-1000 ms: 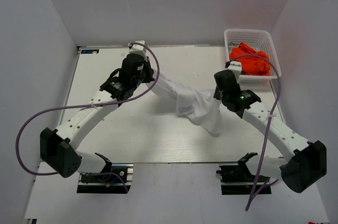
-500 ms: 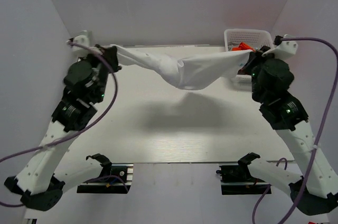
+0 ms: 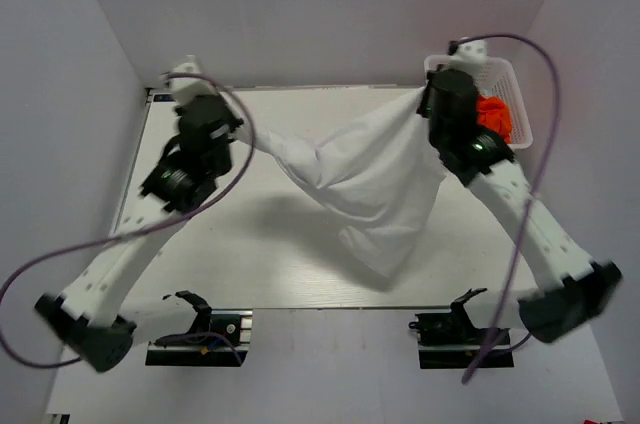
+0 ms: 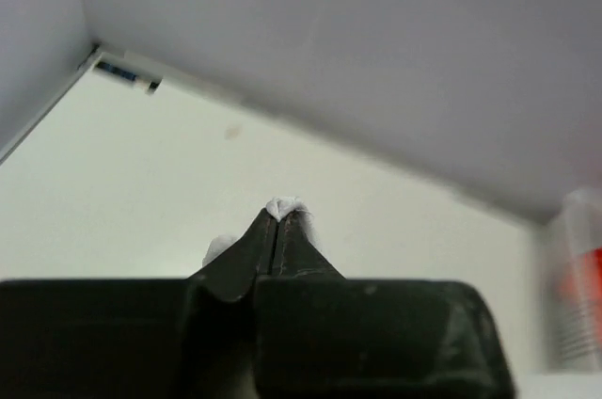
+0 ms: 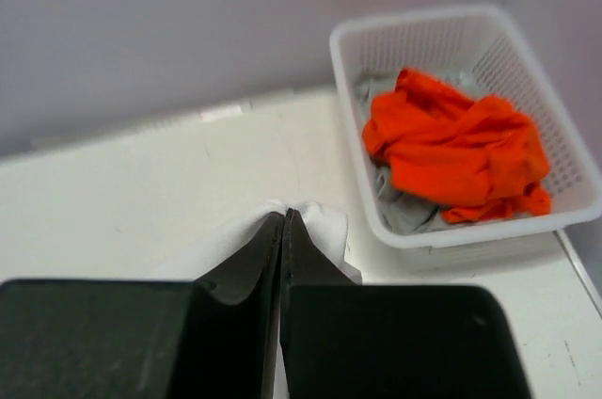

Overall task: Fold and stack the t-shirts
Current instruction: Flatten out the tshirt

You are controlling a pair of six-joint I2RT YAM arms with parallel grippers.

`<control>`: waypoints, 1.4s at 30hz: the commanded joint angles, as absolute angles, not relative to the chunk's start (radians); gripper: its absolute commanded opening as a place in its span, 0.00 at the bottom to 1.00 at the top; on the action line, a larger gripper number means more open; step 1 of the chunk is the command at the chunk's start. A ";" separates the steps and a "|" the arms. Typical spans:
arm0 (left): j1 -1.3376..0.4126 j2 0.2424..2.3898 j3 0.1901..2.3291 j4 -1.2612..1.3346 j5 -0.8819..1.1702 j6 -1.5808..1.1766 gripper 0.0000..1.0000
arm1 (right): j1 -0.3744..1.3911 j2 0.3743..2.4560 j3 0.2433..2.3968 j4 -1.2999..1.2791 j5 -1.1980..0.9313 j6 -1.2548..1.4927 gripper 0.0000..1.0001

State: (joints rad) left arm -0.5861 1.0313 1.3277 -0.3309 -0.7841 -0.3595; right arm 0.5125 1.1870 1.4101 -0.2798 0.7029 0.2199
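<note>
**A:** What does the top view give you?

**B:** Your left gripper (image 3: 245, 136) is pinched closed on one corner of the white shirt (image 3: 370, 179). Your right gripper (image 3: 422, 96) is pinched closed on another corner. The shirt hangs spread between them over the table (image 3: 250, 264). Its lowest tip points toward the near edge, and you cannot tell whether it touches. The right gripper is just beside the basket (image 3: 505, 66), where the orange shirt (image 3: 494, 114) lies crumpled.

**A:** And the left wrist view?

**B:** Your jaws are pressed tight together, with a small tuft of white cloth (image 4: 285, 203) poking out past the tips. Beyond that you see the table and the back wall. The basket is only a blur at the right edge.

**A:** Right wrist?

**B:** You have the same kind of grip here. The jaws are closed flat on a fold of the white shirt, which bunches just past the tips. Behind it the basket sits in the table's far right corner. Inside, the orange shirt is heaped on a grey cloth (image 5: 404, 211).
</note>
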 commanded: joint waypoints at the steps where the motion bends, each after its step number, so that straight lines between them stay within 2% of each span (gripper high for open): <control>1: -0.554 1.282 1.282 -0.497 -0.844 -0.483 0.08 | 0.468 1.435 1.431 -0.265 0.577 0.244 0.00; 2: -0.525 1.337 1.282 -0.553 -0.825 -0.507 0.17 | 0.447 1.475 1.460 -0.265 0.551 0.244 0.00; 3: -0.508 1.391 1.292 -0.575 -0.763 -0.520 0.54 | 0.437 1.558 1.479 -0.274 0.457 0.236 0.00; 4: -0.485 1.493 1.311 -0.597 -0.727 -0.540 0.81 | 0.413 1.639 1.520 -0.278 0.434 0.239 0.11; 5: -0.485 1.538 1.342 -0.621 -0.700 -0.560 0.99 | 0.407 1.719 1.544 -0.316 0.414 0.250 0.26; 7: -0.471 1.604 1.368 -0.689 -0.651 -0.593 0.99 | 0.391 1.787 1.670 -0.400 0.322 0.256 0.52; 8: -0.462 1.641 1.380 -0.707 -0.650 -0.594 0.99 | 0.385 1.837 1.687 -0.431 0.307 0.252 0.70; 10: -0.453 1.641 1.390 -0.729 -0.640 -0.603 0.99 | 0.388 1.841 1.695 -0.451 0.256 0.262 0.76; 12: -0.439 1.611 1.350 -0.715 -0.628 -0.603 0.99 | 0.393 1.800 1.619 -0.442 0.244 0.264 0.90; 16: -0.405 1.559 1.247 -0.615 -0.562 -0.582 0.99 | 0.397 1.643 1.381 -0.400 0.166 0.314 0.90; 22: -0.299 1.598 1.203 -0.499 -0.404 -0.540 0.99 | 0.436 1.444 1.052 -0.425 0.074 0.359 0.90; 28: -0.218 1.724 1.241 -0.439 -0.247 -0.520 0.99 | 0.581 1.307 0.902 -0.477 -0.032 0.310 0.90; 30: -0.206 1.756 1.241 -0.439 -0.233 -0.520 0.92 | 0.646 1.281 0.851 -0.482 -0.037 0.311 0.90; 33: -0.206 1.818 1.241 -0.430 -0.209 -0.520 0.88 | 0.750 1.259 0.801 -0.483 0.042 0.298 0.90; 38: -0.206 1.870 1.218 -0.388 -0.159 -0.520 0.75 | 0.891 1.296 0.753 -0.480 0.139 0.273 0.90; 39: -0.206 1.884 1.218 -0.388 -0.160 -0.520 0.71 | 0.913 1.308 0.750 -0.485 0.158 0.268 0.90; 40: -0.206 1.884 1.218 -0.388 -0.169 -0.520 0.61 | 0.922 1.321 0.755 -0.495 0.173 0.284 0.90; 42: -0.206 1.896 1.206 -0.388 -0.169 -0.520 0.49 | 0.955 1.341 0.750 -0.483 0.169 0.278 0.90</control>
State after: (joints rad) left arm -0.2058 1.8946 1.2179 -0.4133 -0.1867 -0.5236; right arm 0.9161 1.3212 0.7551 -0.4824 0.1158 0.2955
